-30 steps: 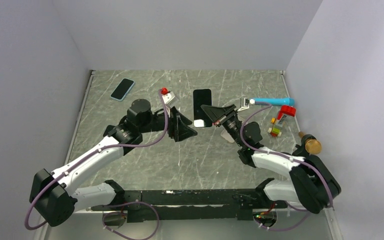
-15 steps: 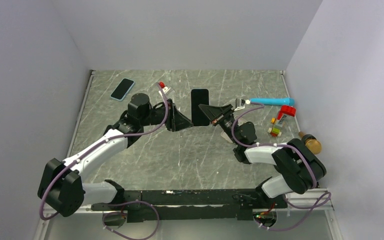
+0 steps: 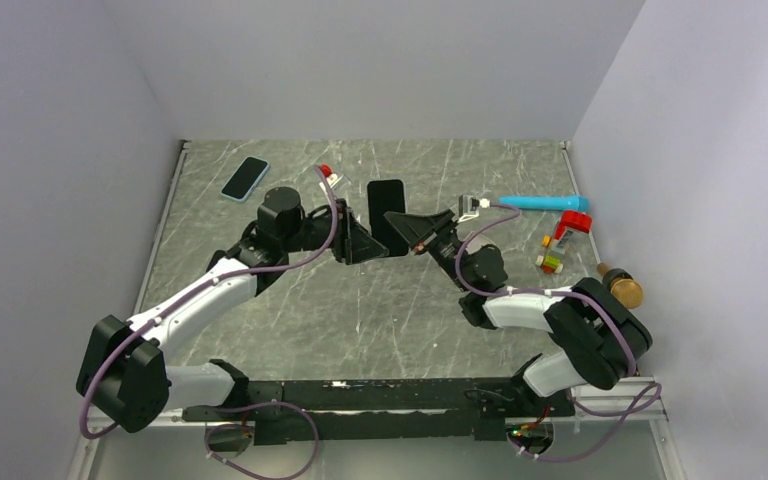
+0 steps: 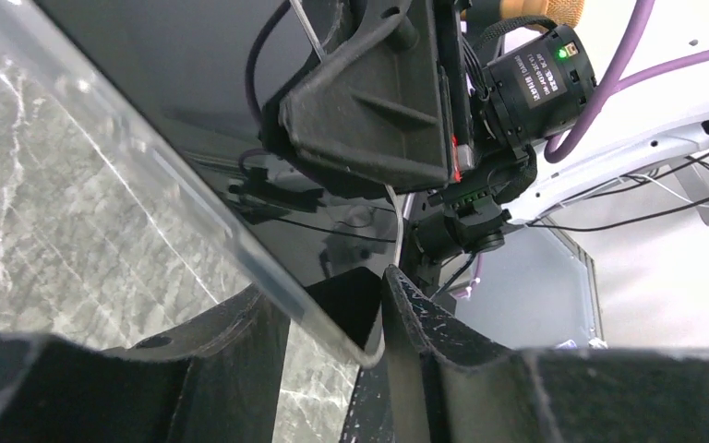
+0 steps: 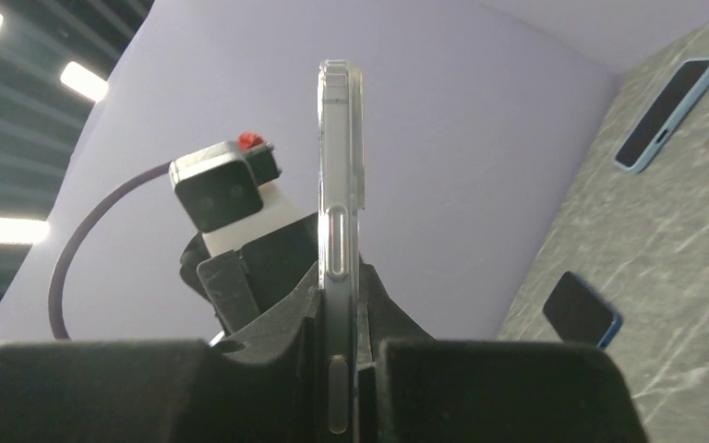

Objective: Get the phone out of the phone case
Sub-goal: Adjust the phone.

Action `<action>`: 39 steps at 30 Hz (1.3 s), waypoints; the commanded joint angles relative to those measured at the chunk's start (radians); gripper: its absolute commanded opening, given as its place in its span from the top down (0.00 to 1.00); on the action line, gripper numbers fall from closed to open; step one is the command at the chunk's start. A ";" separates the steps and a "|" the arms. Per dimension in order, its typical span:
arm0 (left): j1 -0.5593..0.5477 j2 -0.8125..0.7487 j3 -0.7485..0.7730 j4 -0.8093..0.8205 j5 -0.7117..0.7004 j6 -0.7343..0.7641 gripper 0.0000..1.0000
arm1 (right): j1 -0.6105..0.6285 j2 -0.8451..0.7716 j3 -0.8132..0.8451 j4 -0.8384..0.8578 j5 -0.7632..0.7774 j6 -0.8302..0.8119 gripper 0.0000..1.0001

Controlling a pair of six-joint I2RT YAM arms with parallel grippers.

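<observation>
Both arms meet above the table [image 3: 290,300] so 1 can brace while the other peels. The right gripper [image 3: 400,222] is clamped edge-on across the phone [image 3: 386,203], reaching in from its 4 o'clock. The left gripper [image 3: 375,245] is part open around the clear phone case [image 4: 194,198] rim at 7 o'clock. The phone is held aloft between them, still seated in its case.

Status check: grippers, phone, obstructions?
Left gripper part open around the case rim, right gripper shut on black phone in clear case. Held above table, case not yet off. Nothing blocking.
</observation>
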 commanded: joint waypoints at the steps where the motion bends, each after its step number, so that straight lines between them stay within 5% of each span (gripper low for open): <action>1: -0.011 0.008 0.022 0.035 0.034 -0.014 0.55 | 0.035 -0.013 0.067 0.301 -0.018 -0.014 1.00; 6: -0.010 0.001 -0.018 0.156 0.082 -0.076 0.70 | 0.045 -0.018 0.063 0.296 -0.003 -0.032 1.00; 9: -0.010 0.000 -0.039 0.245 0.111 -0.113 1.00 | 0.046 -0.022 0.051 0.263 -0.008 -0.038 1.00; 11: -0.010 0.002 -0.050 0.290 0.132 -0.137 1.00 | 0.037 -0.049 0.025 0.221 -0.029 -0.053 0.93; 13: -0.010 0.004 -0.056 0.321 0.151 -0.150 1.00 | 0.010 -0.115 0.014 0.057 -0.099 -0.092 0.68; 15: -0.013 0.008 -0.037 0.281 0.168 -0.127 1.00 | -0.030 -0.202 0.052 -0.251 -0.193 -0.164 0.54; 20: -0.014 0.009 0.027 0.036 0.214 -0.047 1.00 | -0.054 -0.390 0.276 -1.038 -0.294 -0.536 0.38; 26: -0.014 -0.095 -0.050 0.021 0.300 -0.088 1.00 | -0.066 -0.401 0.379 -1.134 -0.597 -0.634 0.27; 30: -0.014 -0.165 -0.096 0.041 0.351 -0.130 1.00 | -0.066 -0.343 0.386 -0.989 -0.747 -0.533 0.33; 33: -0.017 -0.197 -0.115 0.035 0.387 -0.149 1.00 | -0.066 -0.338 0.351 -0.880 -0.698 -0.425 0.65; 37: -0.017 -0.226 -0.138 0.047 0.437 -0.171 1.00 | -0.043 -0.272 0.327 -0.725 -0.698 -0.300 0.74; 39: -0.016 -0.242 -0.137 0.025 0.431 -0.171 1.00 | -0.032 -0.236 0.318 -0.641 -0.715 -0.246 0.91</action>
